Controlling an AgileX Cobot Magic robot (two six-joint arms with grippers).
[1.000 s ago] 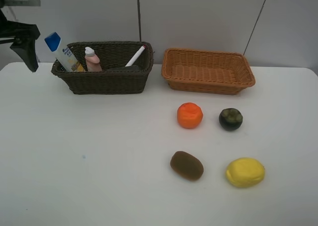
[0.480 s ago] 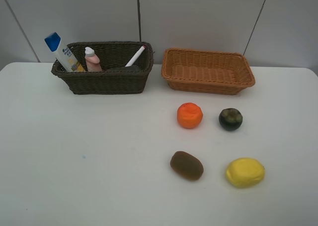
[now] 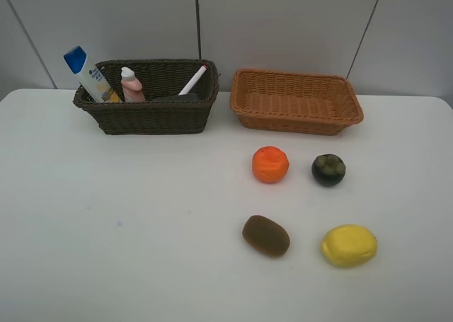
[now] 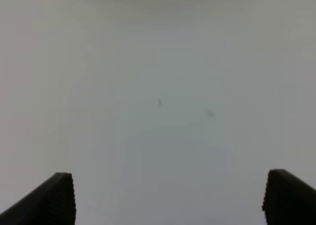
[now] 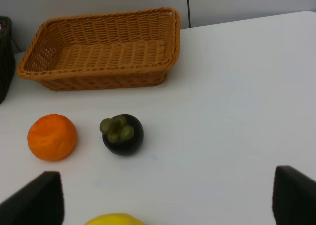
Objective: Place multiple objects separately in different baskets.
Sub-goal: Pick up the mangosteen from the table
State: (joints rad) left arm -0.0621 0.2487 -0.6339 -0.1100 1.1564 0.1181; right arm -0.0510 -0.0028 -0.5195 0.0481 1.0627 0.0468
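Four fruits lie on the worktop (image 3: 127, 216) in front of the empty orange-tan basket (image 3: 297, 127): the orange (image 3: 270, 164) and the dark mangosteen (image 3: 328, 170) nearest it, the kiwi (image 3: 266, 236) and the lemon (image 3: 349, 245) farther out. Beside that basket, the dark brown basket (image 3: 152, 117) holds the shampoo bottle (image 3: 88, 74), the pink bottle (image 3: 132, 85) and the white marker (image 3: 193, 80). In the wrist views we see the left gripper (image 4: 173, 198) and the right gripper (image 5: 165, 198) spread wide, holding nothing. We judge the fruit the main risk. Being round, it may roll off if one finger touches first, knock its neighbour, or bounce over the orange-tan basket's low rim if released too high.
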